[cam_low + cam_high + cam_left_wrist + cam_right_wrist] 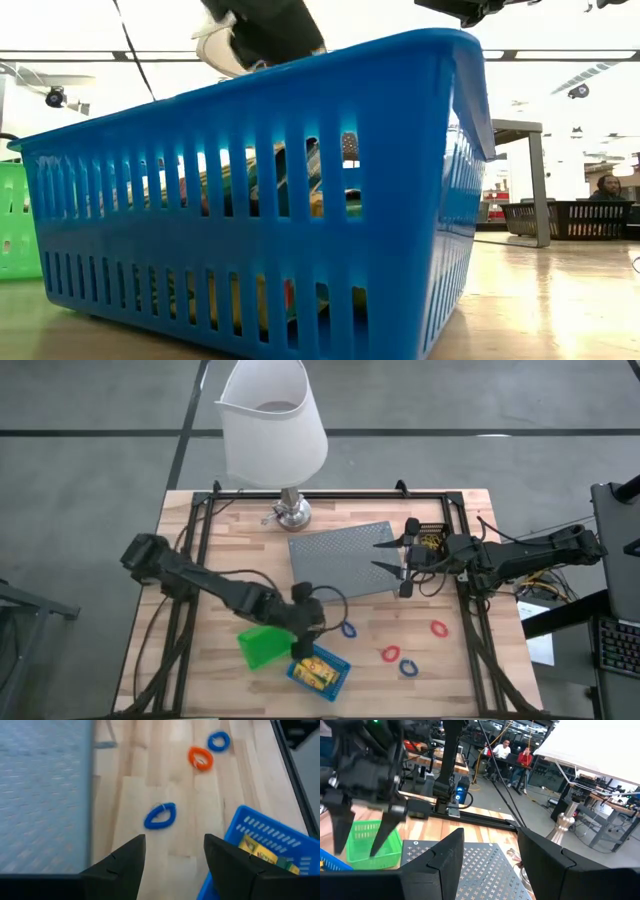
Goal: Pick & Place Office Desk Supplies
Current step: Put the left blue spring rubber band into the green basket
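My left gripper (310,632) (174,851) hangs open above the table, between the green bin (260,647) and a blue loop (161,816), touching nothing. The blue bin (320,672) (250,220) beside it holds yellow sticks (260,851). More loops lie flat on the wood: a red one (390,654) (201,758), a blue one (408,667) (219,741), and another red one (438,628). My right gripper (395,560) (490,855) waits open and level over the right edge of the grey mesh tray (345,560). Yellow rubber bands (430,543) lie by it.
A lamp with a white shade (275,430) stands on its metal base (290,512) at the far edge, behind the mesh tray. A black frame (200,520) borders the table. Bare wood lies between the loops at the near right. People sit in the room beyond (512,752).
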Robot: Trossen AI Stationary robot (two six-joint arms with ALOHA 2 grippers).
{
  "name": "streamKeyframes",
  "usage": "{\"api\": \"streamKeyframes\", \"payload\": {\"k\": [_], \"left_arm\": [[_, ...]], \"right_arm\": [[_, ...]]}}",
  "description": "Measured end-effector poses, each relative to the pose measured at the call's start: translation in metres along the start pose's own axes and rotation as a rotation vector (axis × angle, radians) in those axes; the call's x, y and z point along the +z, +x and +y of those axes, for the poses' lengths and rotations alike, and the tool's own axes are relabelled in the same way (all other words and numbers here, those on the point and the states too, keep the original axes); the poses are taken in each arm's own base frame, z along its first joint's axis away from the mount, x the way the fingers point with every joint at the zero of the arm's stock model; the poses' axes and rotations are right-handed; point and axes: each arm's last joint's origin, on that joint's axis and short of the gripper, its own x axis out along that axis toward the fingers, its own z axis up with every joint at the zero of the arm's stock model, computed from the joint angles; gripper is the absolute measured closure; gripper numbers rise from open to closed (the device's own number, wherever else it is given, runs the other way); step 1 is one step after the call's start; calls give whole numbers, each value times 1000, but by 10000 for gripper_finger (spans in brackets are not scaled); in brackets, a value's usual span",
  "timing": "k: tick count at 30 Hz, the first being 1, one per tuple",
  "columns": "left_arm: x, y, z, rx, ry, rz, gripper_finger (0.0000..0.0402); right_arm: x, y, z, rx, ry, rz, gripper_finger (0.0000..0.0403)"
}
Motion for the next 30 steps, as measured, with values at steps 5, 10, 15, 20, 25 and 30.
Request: {"api": "streamKeyframes", "payload": {"k": [5,10,15,20,25,30], "left_arm": [[7,21,-1,-45,88,25,197],[8,42,-11,-50,320,8,197],[16,64,-12,-41,405,-21,201],[13,93,-13,-37,553,3,206],[2,110,-14,-41,707,51,207],[2,113,-9,-9,748,52,207]], "right_arm": [[0,0,0,0,0,0,218],[0,0,0,0,0,0,218],[0,0,0,0,0,0,218],[0,0,0,0,0,0,218],[0,0,0,0,0,0,218],[0,0,0,0,0,0,218]]}}
